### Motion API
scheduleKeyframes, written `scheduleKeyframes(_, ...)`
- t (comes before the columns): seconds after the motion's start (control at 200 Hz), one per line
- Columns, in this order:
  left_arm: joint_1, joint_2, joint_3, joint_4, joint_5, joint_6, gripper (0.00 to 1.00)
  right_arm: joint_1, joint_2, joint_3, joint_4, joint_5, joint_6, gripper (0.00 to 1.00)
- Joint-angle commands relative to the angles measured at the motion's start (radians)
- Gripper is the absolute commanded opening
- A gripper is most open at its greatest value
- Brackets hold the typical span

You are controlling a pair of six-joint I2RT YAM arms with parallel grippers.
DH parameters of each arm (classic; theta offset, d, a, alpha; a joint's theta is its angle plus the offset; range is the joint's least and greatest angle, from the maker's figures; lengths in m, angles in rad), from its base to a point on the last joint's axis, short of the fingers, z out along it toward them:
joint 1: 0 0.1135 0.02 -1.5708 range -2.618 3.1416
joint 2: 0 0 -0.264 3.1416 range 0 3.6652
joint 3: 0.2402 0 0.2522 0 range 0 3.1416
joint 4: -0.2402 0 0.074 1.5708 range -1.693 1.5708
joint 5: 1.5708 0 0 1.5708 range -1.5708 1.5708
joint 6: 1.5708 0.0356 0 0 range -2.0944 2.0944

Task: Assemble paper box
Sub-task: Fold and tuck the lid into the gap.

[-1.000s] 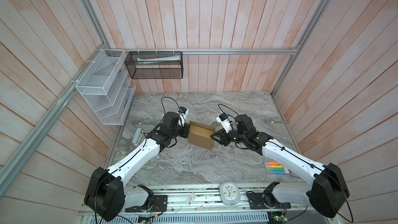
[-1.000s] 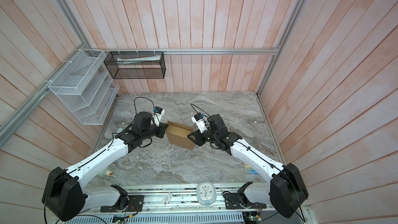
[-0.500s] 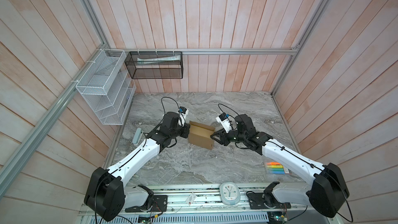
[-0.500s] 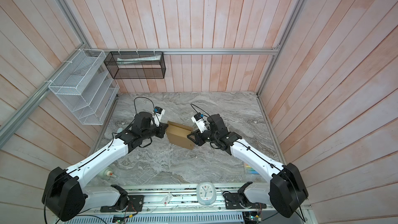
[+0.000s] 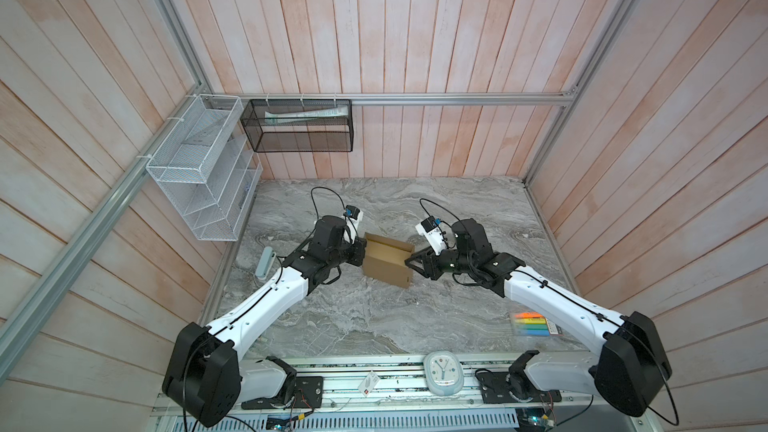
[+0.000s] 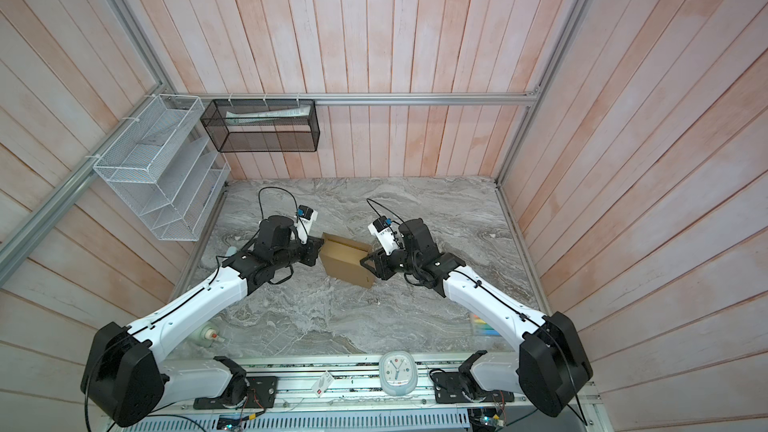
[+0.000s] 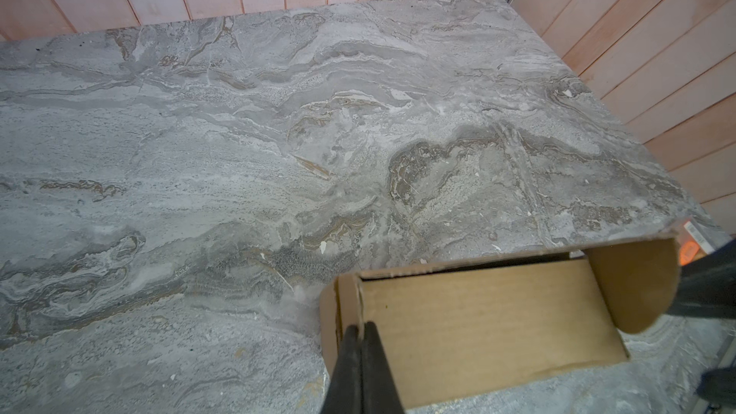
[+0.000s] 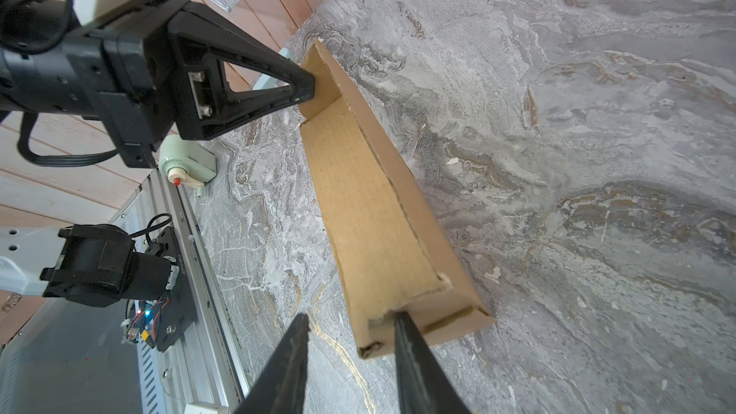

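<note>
The paper box [image 5: 388, 260] is held up in the air above the middle of the grey marble tabletop [image 5: 374, 317], between the two arms, with its bottom panel tilted. It is only partly formed: its long back wall is folded up and a rounded end flap [image 7: 633, 284] stands at the right arm's end.

The left gripper [image 7: 361, 330] has its fingers [image 7: 350, 356] pressed together on the upright end wall nearest it, pinching the thin cardboard between them.

The right gripper [image 8: 350, 318] is at the opposite end with its jaws spread. One finger [image 8: 410, 348] lies against the box's end corner, while the other [image 8: 294, 348] hangs over bare marble just beside the box. Whether the touching finger actually presses the cardboard is hard to tell.
</note>
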Motion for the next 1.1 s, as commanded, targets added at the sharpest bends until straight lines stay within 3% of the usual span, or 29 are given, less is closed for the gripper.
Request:
scheduleKeyframes(0.0,-0.012,0.016,0.017,-0.035,0.053,0.002,0.0,0.015,0.011,0.034,0.03,-0.034,-0.01,0.37)
scheduleKeyframes(1.095,-0.014,0.016,0.012,-0.036,0.049,0.001,0.0,0.015,0.025,0.043,0.048,-0.057,-0.009,0.37)
